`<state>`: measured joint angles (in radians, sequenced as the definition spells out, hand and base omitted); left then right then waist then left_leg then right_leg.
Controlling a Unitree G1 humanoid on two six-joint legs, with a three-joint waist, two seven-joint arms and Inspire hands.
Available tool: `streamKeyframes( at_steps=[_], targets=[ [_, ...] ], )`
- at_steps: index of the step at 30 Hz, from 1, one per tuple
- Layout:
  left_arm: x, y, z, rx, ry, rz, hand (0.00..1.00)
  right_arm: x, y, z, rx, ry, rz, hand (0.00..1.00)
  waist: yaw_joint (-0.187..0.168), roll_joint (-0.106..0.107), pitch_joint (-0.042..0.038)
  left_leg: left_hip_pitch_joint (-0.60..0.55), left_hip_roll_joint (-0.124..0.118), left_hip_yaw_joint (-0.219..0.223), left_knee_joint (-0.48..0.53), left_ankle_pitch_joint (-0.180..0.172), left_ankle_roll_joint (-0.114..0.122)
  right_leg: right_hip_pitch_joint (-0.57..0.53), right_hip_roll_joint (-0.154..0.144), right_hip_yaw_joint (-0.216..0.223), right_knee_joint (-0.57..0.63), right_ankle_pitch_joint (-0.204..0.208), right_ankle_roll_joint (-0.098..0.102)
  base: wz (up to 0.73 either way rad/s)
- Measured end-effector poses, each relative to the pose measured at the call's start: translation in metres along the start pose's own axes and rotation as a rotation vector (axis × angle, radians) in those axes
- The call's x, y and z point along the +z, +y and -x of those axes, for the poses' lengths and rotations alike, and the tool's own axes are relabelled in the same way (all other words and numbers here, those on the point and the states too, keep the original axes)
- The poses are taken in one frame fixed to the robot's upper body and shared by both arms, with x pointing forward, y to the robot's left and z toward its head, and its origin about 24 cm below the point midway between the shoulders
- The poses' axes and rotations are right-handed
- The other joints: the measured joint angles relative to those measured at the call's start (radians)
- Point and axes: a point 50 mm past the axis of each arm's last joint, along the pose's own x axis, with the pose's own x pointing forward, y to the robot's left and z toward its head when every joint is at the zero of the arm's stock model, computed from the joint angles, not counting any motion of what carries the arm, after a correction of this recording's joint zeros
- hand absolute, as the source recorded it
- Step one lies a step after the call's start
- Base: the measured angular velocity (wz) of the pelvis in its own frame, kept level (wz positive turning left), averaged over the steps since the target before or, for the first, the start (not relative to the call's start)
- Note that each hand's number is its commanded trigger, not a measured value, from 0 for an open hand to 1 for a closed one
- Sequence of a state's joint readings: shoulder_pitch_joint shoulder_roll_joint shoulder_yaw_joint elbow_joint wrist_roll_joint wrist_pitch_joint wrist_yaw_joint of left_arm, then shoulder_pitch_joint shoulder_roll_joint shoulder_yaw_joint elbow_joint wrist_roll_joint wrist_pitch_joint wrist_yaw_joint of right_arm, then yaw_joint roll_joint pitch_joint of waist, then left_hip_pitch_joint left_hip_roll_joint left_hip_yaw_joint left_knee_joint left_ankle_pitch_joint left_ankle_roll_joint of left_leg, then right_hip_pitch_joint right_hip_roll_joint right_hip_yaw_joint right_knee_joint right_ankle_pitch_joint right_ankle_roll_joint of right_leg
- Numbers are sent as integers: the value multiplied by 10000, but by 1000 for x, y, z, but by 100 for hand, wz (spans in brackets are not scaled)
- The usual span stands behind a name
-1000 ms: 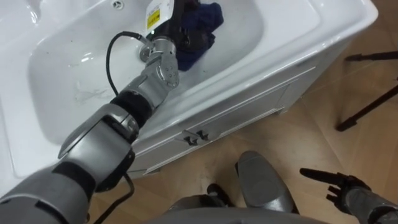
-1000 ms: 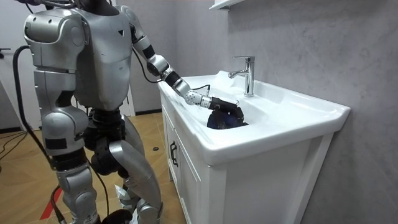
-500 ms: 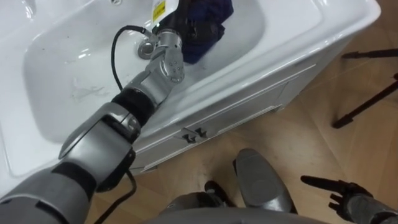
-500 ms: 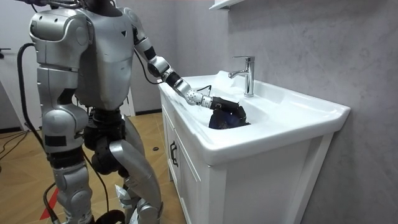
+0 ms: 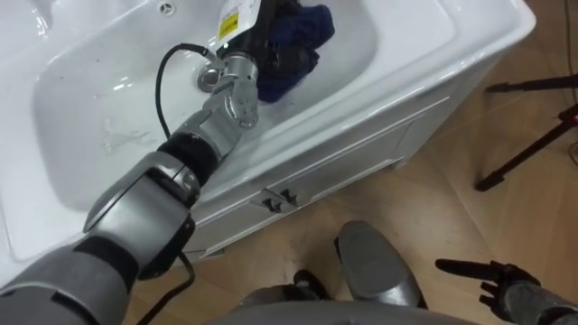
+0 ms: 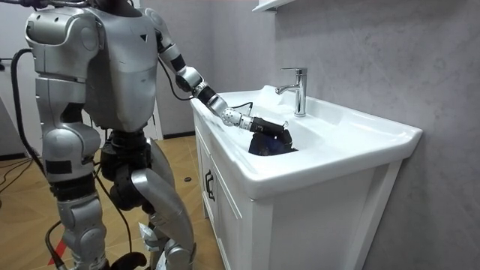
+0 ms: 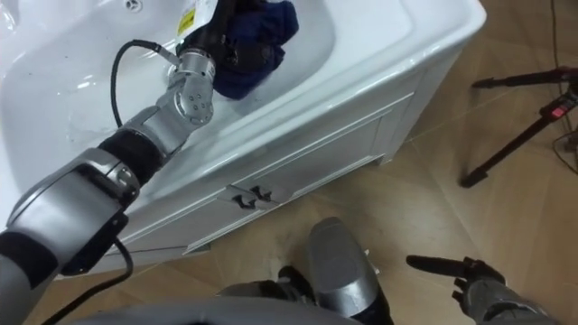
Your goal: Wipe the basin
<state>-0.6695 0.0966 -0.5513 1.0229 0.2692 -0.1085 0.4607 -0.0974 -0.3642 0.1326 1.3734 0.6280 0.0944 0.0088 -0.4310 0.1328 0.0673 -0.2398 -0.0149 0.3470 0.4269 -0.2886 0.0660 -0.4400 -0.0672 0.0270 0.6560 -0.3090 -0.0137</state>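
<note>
A white basin [image 5: 81, 135] sits in a white vanity in front of me. My left arm reaches into it from the lower left. Down in the bowl, my black left hand [image 5: 260, 43] is shut on a crumpled dark blue cloth [image 5: 305, 27], pressed against the bowl's near right side. The room view shows the same hand [image 6: 268, 128] on the cloth [image 6: 271, 145], below the chrome tap [image 6: 298, 90]. My right hand [image 5: 492, 275] hangs low at the lower right over the wooden floor, its fingers straight and holding nothing.
The vanity's front carries two small dark door handles [image 5: 275, 200]. Black tripod legs [image 5: 528, 135] stand on the floor to the right. I stand close against the cabinet, on the room view's left of it.
My left hand pushed the cloth a little farther along the bowl, then drew it back to about where it was. The eye view shifted slightly. The right hand stayed put.
</note>
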Motion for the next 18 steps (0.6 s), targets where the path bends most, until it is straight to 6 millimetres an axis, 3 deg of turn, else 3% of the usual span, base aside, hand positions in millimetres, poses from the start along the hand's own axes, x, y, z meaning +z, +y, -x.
streamKeyframes(
  at_steps=[3,7,14,16,18],
  targets=[
    [-13,-4,5,-136,481,18,100,-3,-1,0,-7,111,-20,0,8,-70,-51,228,14,51,-78,-12,-26,188,1,15,-9,-11,-32,-8],
    [-30,-6,13,-343,661,-1019,100,-6,4,0,122,130,-107,0,139,-209,-276,254,77,85,-46,-23,-72,225,88,31,-47,23,-87,-7],
    [-79,0,36,-827,1449,-3076,100,-7,0,0,186,50,-1121,0,301,-114,-371,611,257,91,-196,-8,-180,688,308,8,-480,205,-177,-8],
    [-105,5,51,-997,2183,-3744,100,-11,-5,1,112,35,-1428,0,420,-10,-460,806,357,214,-339,0,-248,892,366,52,-663,272,-228,-18],
    [-119,12,58,-1119,2585,-4499,100,-13,-8,1,77,28,-1512,0,569,47,-499,886,359,248,-410,28,-287,906,375,65,-663,282,-246,-5]
  ],
)
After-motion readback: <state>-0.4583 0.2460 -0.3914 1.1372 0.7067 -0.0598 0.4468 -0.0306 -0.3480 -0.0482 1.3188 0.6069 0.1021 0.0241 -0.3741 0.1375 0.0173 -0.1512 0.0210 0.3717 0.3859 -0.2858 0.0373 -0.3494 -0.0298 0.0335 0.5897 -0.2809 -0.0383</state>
